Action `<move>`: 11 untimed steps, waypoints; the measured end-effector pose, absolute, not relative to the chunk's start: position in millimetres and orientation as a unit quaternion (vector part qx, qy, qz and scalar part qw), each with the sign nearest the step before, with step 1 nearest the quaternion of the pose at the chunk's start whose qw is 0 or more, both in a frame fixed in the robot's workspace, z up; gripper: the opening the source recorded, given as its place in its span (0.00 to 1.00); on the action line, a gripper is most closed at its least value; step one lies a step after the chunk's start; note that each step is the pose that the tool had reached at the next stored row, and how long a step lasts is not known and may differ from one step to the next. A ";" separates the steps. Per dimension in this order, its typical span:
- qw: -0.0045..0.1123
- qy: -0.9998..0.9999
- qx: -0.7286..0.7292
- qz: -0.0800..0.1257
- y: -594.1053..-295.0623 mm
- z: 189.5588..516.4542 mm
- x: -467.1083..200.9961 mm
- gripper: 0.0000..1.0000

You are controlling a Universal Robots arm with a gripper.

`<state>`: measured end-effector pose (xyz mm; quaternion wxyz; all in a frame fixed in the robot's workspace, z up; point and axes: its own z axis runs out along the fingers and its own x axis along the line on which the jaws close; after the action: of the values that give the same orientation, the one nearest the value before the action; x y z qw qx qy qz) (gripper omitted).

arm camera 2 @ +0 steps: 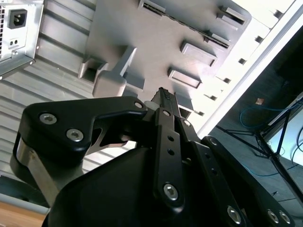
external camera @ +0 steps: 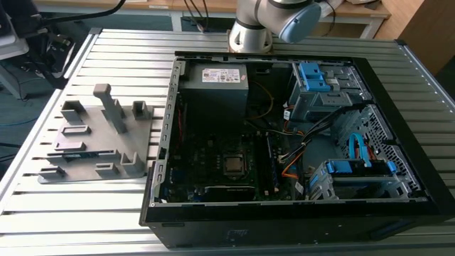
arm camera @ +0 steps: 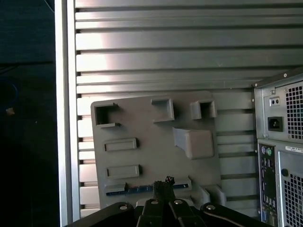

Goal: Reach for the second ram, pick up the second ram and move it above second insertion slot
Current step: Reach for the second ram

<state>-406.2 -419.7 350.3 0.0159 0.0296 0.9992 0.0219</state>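
Hand [arm camera: 163,182] above second ram [arm camera: 128,191] on grey holder plate [arm camera: 156,142]

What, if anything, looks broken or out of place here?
Nothing stands out. The ram lies straight along the holder plate, the open computer case sits squarely on the table, and nothing looks spilled or damaged.

One open computer case [external camera: 299,226] lies on one slatted metal table [external camera: 128,53]. Beside the case, toward the exterior view's left, is one grey holder plate [arm camera: 156,161] carrying one second ram [arm camera: 125,191]. Inside the case are one power supply [external camera: 213,90], one processor socket [external camera: 233,164] and two blue drive caddies [external camera: 313,77], and beyond the case's far wall in the exterior view stands one robot arm [external camera: 270,21] with one gripper [arm camera: 163,182].
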 end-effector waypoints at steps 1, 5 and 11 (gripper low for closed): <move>0.016 0.999 0.029 0.022 -419.8 348.3 -407.2 0.10; 0.015 0.999 0.028 0.022 -423.9 341.2 -408.3 0.10; 0.015 0.999 0.026 0.022 -430.6 331.8 -410.0 0.10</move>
<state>-410.0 -430.6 331.8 0.0154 0.0258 0.9993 0.0220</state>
